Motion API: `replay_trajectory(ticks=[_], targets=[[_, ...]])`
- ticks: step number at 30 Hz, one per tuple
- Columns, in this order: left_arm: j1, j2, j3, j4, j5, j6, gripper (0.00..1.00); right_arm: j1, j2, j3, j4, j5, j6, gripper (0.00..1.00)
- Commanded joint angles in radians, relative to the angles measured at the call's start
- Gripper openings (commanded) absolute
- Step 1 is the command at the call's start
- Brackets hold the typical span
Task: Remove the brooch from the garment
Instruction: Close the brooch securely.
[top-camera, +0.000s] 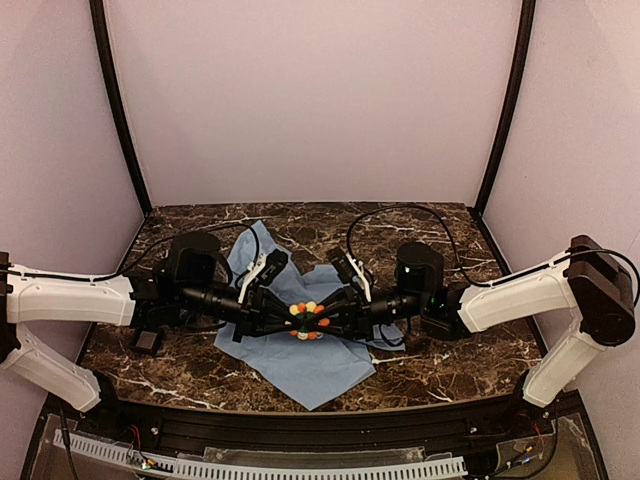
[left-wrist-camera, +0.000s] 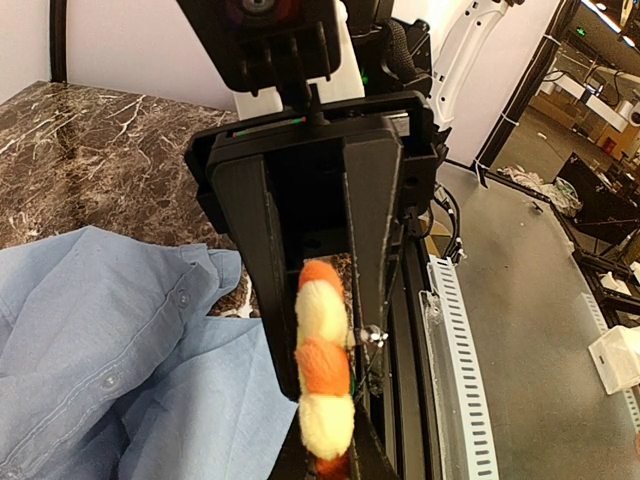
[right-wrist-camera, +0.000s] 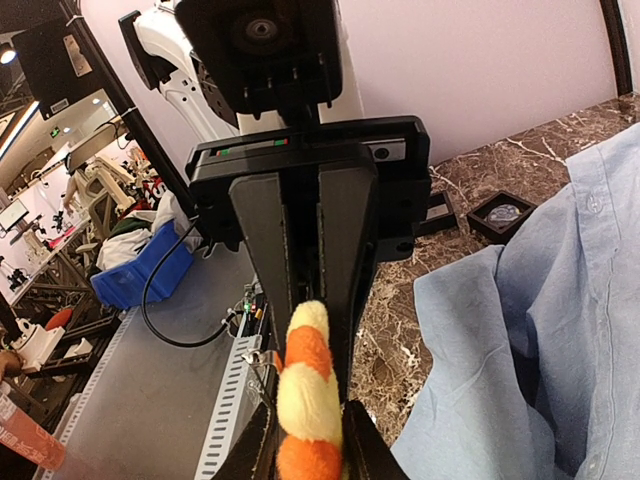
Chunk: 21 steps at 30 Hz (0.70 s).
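1. The brooch (top-camera: 308, 320) sits at the middle of the scene, above the crumpled garment (top-camera: 300, 370) on the marble table (top-camera: 440, 360); the left gripper (top-camera: 290, 320) reaches it from the left and the right gripper (top-camera: 328, 320) from the right, tip to tip, so neither arm is nearer.
2. The brooch is a round disc with no long axis to speak of; its petalled face is turned up to the top camera, and both wrist cameras see it edge-on as a narrow orange and yellow strip running along the line of the fingers.
3. Right claw: in the left wrist view its two fingers stand a little apart with the brooch (left-wrist-camera: 325, 370) between them; each finger appears to touch a flat face, so it reads as a pinch on the disc.
4. Left claw: in the right wrist view its fingers (right-wrist-camera: 345, 230) are pressed together with only a slit between; the brooch (right-wrist-camera: 305, 390) hides the tips, so what they nip, pin back or cloth, cannot be told.
5. Whether the pin passes through the cloth is hidden; judged from this, the coming move turns on drawing the two claws apart along their shared line.
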Motion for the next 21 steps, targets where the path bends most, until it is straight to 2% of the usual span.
replay_trajectory(ticks=[1, 12, 21], targets=[[-0.009, -0.021, 0.006, -0.001, 0.033, 0.002, 0.01, -0.022, 0.002, -0.013, 0.044, 0.037, 0.006, 0.21], [-0.009, -0.024, 0.006, 0.004, 0.044, -0.001, 0.01, -0.023, 0.029, 0.009, 0.008, 0.053, 0.018, 0.21], [-0.009, -0.024, 0.004, 0.006, 0.041, -0.003, 0.01, -0.025, 0.018, -0.011, 0.042, 0.036, 0.012, 0.21]])
